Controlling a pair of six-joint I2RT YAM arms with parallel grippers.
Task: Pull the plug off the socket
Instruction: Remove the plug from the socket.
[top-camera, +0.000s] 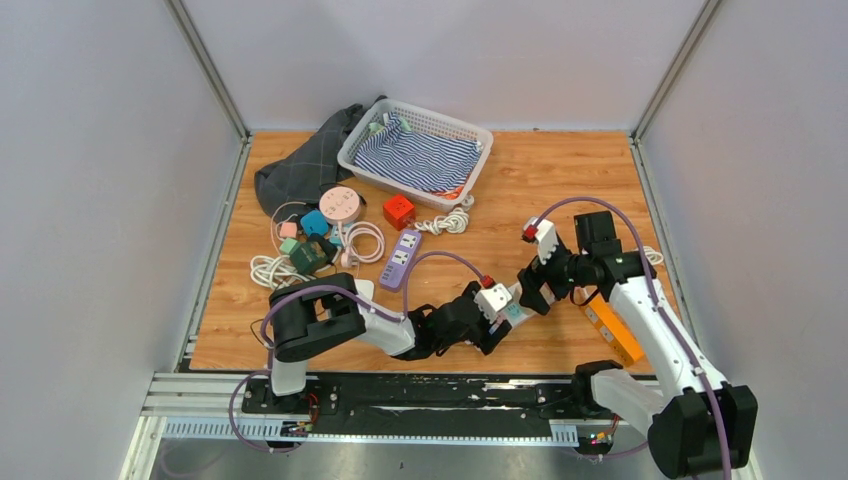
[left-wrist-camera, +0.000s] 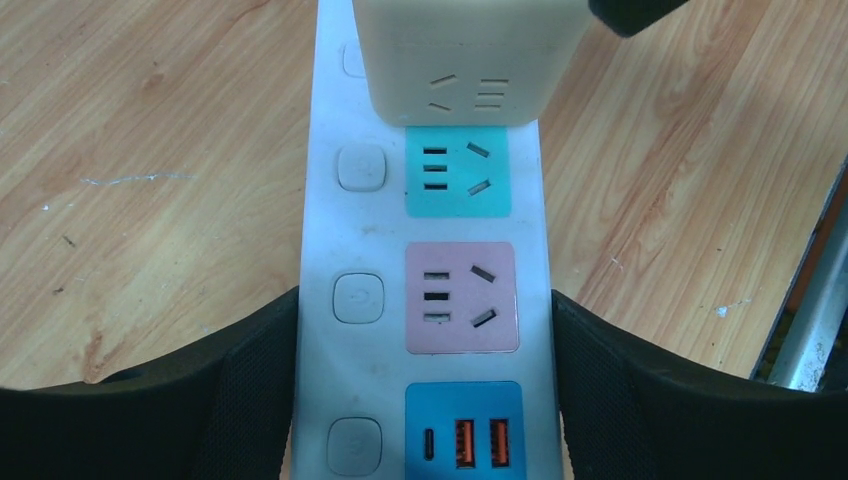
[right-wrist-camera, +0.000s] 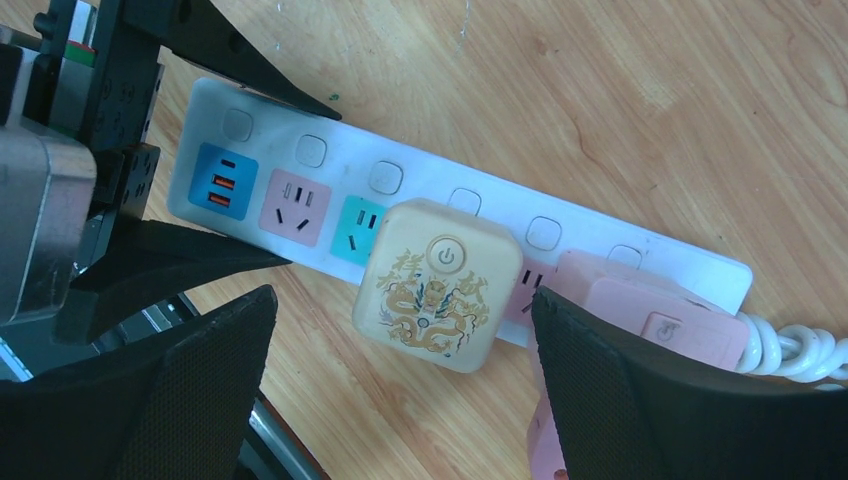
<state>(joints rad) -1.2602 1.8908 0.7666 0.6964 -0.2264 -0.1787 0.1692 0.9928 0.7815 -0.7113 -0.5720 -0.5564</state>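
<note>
Cream plug (right-wrist-camera: 437, 285) sits inside my wide right claw (right-wrist-camera: 403, 330); left claw (left-wrist-camera: 425, 300) flanks strip (left-wrist-camera: 325, 230), grip unclear. Next: close, pull off.

Two arms (top-camera: 375, 330), one basket (top-camera: 440, 117), one white strip (left-wrist-camera: 322, 240).

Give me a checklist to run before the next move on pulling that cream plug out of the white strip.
1. Cream cube plug with gold dragon print seated in white power strip: ok.
2. Left gripper straddles the strip's USB end: ok.
3. Left gripper clamps the strip: cannot tell; its fingers sit at both edges.
4. Right gripper open: ok.
5. Plug between the right gripper's fingers: ok, no contact.
6. Pink plug clear of the right gripper: cannot tell; one finger overlaps it in the wrist view.
</note>
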